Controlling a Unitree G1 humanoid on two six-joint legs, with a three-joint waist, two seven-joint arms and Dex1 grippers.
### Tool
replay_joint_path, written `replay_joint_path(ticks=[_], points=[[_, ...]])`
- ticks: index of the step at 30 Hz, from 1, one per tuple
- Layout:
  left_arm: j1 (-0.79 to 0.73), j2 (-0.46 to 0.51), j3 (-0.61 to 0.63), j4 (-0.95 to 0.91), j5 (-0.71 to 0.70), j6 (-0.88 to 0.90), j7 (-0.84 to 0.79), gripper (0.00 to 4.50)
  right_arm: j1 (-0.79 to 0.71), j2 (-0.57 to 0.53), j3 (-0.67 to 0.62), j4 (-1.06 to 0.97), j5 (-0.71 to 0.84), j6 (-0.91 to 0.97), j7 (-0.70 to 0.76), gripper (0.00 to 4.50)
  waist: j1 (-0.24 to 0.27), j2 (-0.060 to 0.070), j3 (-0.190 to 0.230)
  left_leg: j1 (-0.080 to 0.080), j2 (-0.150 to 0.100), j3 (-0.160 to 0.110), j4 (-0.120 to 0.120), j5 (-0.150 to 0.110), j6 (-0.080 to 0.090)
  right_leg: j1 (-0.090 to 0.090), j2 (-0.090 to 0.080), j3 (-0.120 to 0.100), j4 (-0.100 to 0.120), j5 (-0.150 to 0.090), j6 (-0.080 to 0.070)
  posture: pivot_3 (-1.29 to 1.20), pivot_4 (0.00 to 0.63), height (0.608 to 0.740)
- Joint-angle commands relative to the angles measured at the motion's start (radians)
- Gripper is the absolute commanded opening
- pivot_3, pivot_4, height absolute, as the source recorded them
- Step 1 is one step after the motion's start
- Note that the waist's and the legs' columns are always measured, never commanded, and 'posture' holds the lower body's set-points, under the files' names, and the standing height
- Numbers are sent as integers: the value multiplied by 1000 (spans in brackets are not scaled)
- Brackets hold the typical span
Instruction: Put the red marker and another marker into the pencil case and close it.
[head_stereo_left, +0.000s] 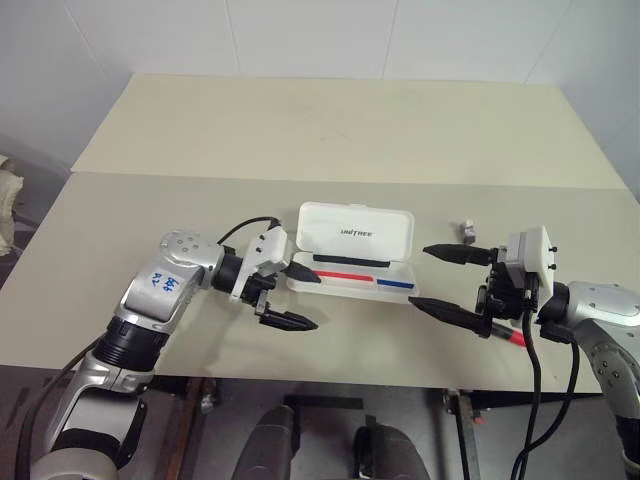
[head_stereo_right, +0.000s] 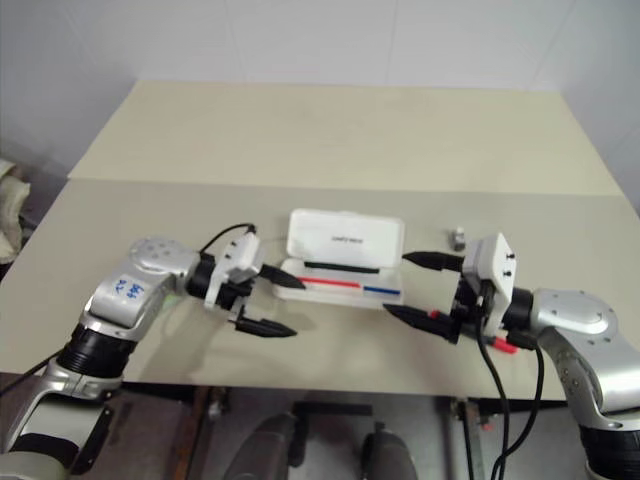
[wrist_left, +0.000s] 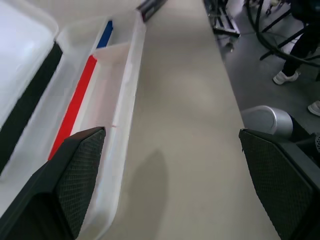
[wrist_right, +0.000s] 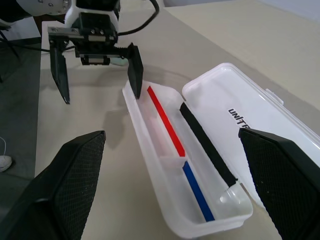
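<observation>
The pencil case (head_stereo_left: 352, 232) lies open in the middle of the table, with its white lid tilted back and a red-and-blue stripe in its tray (wrist_right: 200, 220). My left gripper (head_stereo_left: 302, 297) hovers open and empty at the case's left end; one finger (wrist_right: 135, 75) is over the tray's end rim and the other is in front of the case. My right gripper (head_stereo_left: 424, 277) stands open and empty just right of the case. The red marker (head_stereo_right: 503, 345) lies on the table beneath my right hand, mostly hidden by it. I cannot make out another marker.
A small grey object (head_stereo_left: 467, 230) sits on the table behind my right gripper. The table's front edge (head_stereo_left: 330, 378) runs close under both hands. A seam (head_stereo_left: 300, 180) joins a second table behind. Beyond the edge, a person's shoe (wrist_left: 286, 77) rests on the floor.
</observation>
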Motion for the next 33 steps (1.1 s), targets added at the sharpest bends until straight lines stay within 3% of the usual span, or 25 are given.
replay_joint_path(ticks=[1,12,19,33], points=[[39,-2,1,31,-24,-65,-36,4488,4,-27,-61,-29,25,13,-11,4500,0,0,0,0,0,0,0,0,0,0,0,0,0,0,0,0,150,740],[87,-49,-46,129,16,-181,-47,4488,54,-46,-118,-78,43,47,-32,4500,4,0,0,1,0,2,0,-2,0,0,-3,1,0,1,1,0,150,740],[76,-106,-3,166,-41,-245,-71,4488,94,-55,-153,-98,53,65,-38,4500,4,0,0,1,0,4,1,-3,0,0,-2,2,-1,2,2,0,150,740],[73,-122,85,126,-170,-206,-92,4488,141,-49,-171,-85,45,67,-49,4500,3,0,0,1,0,5,2,-2,2,0,-3,3,-1,3,3,0,150,740]])
